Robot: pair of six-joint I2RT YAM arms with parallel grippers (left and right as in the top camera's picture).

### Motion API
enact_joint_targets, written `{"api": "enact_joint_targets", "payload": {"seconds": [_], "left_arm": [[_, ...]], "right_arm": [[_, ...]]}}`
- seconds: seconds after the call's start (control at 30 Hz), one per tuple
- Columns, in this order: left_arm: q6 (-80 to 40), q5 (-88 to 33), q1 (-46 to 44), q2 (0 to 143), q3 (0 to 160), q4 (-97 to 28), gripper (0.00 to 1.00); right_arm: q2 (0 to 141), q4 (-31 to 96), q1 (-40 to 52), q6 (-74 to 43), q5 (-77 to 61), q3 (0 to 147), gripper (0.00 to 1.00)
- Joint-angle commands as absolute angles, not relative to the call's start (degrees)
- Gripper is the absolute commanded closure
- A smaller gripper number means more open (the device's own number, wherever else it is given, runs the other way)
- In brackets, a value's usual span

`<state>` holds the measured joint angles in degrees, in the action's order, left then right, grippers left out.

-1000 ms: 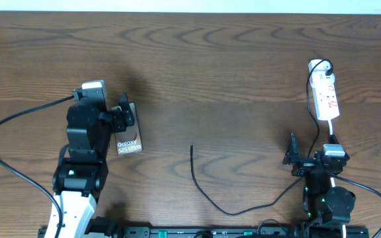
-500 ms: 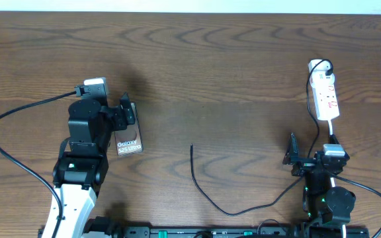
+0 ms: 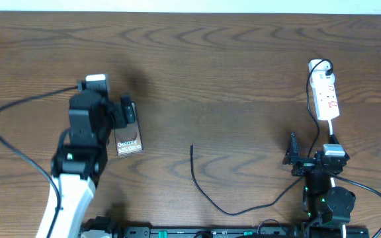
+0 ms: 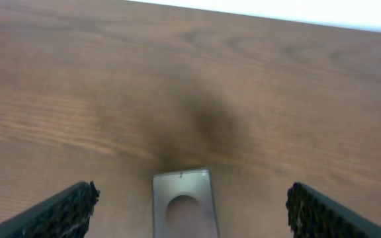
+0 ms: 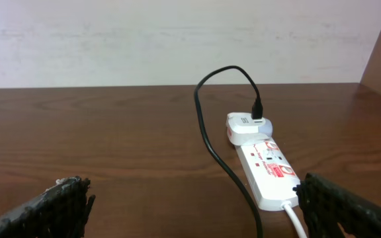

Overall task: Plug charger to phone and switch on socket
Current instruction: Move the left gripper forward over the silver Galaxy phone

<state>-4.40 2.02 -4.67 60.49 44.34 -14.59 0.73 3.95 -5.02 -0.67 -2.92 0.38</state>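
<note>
On the left half of the wooden bench (image 3: pixel 230 79), your left end effector (image 3: pixel 126 112) hovers over the top end of the phone (image 3: pixel 129 140), a bronze-brown slab lying flat with its white "Galaxy" lettering facing up. In the left wrist view, the left end effector (image 4: pixel 192 198) is spread wide. Its two dark fingers (image 4: pixel 71 211) sit at the lower corners of the frame, and the phone (image 4: pixel 184 205) lies between them without touching either one. Near the middle of the bench, the charger (image 3: pixel 192 162), a thin black cable, lies loose. Its free tip points toward the far edge, well apart from the phone, and the cable curves toward you and then right, toward the right arm. At the far right, the socket (image 3: pixel 325 96), a narrow white power strip with red marks, lies lengthwise. A white adapter (image 3: pixel 318 66) is plugged in at its far end. Your right end effector (image 3: pixel 292 151) rests near the front edge, on the near side of the strip and apart from it. In the right wrist view it (image 5: pixel 194 192) is also spread wide, facing the socket (image 5: pixel 270 175). The adapter (image 5: pixel 247 125) has the black cable (image 5: pixel 207 132) looping up out of it, and a white cord (image 5: pixel 296 221) leaves the strip's near end. You cannot tell from these views whether the switches are on.
</note>
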Motion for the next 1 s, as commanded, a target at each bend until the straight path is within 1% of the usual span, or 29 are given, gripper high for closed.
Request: {"api": "enact_joint_targets", "payload": {"seconds": [0.0,0.2,0.37,0.47,0.73,0.77,0.87,0.9,0.93,0.97], "left_arm": [[-1.61,1.98,-4.91,65.56,55.09,-20.25,0.07],[-1.08,1.98,-4.91,77.95,74.74,-38.89,0.07],[-1.54,1.98,-4.91,86.32,85.12,-51.03,0.07],[-1.74,1.93,-4.91,89.27,86.74,-53.98,0.07],[-1.72,-0.93,-4.91,91.31,86.59,-55.64,0.07],[-1.72,-0.86,-4.91,91.31,86.59,-55.64,0.21],[-1.72,-0.86,-4.91,91.33,86.59,-55.4,0.74],[-1.74,-0.86,-4.91,91.33,86.59,-55.29,0.81],[-1.74,-0.86,-4.91,91.33,86.59,-55.22,0.78],[-1.74,-0.89,-4.91,91.33,86.59,-55.22,0.4]], "right_arm": [[0.38,4.25,-5.26,-1.26,-2.26,0.34,0.01],[0.38,4.25,-5.26,-1.26,-2.26,0.34,0.01],[0.38,4.25,-5.26,-1.26,-2.26,0.34,0.01],[0.38,4.25,-5.26,-1.26,-2.26,0.34,0.01],[0.38,4.25,-5.26,-1.26,-2.26,0.34,0.01],[0.38,4.25,-5.26,-1.26,-2.26,0.34,0.01],[0.38,4.25,-5.26,-1.26,-2.26,0.34,0.01],[0.38,4.25,-5.26,-1.26,-2.28,0.34,0.01],[0.38,4.25,-5.26,-1.26,-2.26,0.34,0.01],[0.38,4.25,-5.26,-1.26,-2.26,0.34,0.01]]}}
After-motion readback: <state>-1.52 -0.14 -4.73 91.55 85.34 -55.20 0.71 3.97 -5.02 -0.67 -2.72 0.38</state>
